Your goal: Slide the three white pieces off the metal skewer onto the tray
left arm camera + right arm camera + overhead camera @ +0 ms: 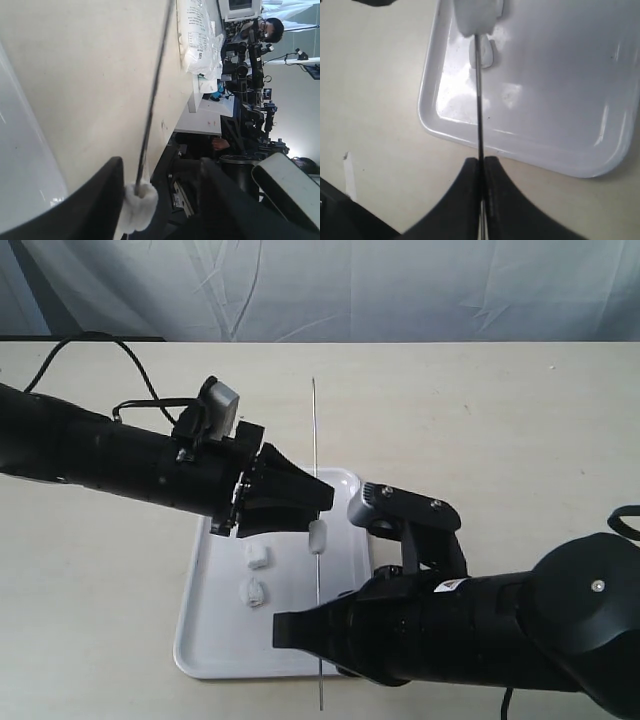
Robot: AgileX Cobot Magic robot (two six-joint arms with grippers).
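While the skewer is pinched tight by the right claw above the tray, one white piece is seen threaded on it, flanked by the half-open left claw. Two loose pieces are laid on the tray nearby. The tray's near corner is hidden by the right arm.

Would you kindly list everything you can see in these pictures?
tray: one, white, middle of the table
skewer: one, grey metal, over the tray, both ends past its rim
white pieces: three, one on the skewer, two loose on the tray
table: one, beige
cables: black, on the arms
curtain: one, pale grey-blue, behind the table
left arm: one, black, jaws open, skewered piece between them
right arm: one, black, jaws shut on the skewer
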